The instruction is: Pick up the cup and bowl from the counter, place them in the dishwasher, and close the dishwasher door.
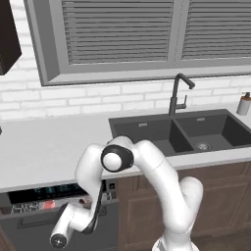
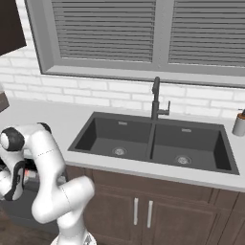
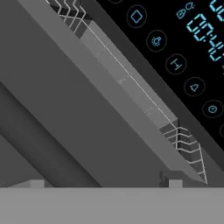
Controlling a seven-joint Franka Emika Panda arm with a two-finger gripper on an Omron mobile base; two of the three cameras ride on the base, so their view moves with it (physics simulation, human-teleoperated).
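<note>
Dishwasher door (image 1: 59, 223) sits at the lower left of the left base view, nearly shut, rack showing in the gap under the counter (image 1: 44, 147). Hand view: handle bar (image 3: 39, 144) crosses the lower left, control strip (image 3: 183, 57) upper right, finger tips (image 3: 175, 183) spread wide on nothing — push flat and square beside that bar.

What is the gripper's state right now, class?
Gripper: open, holding nothing, close to the dishwasher door.
</note>
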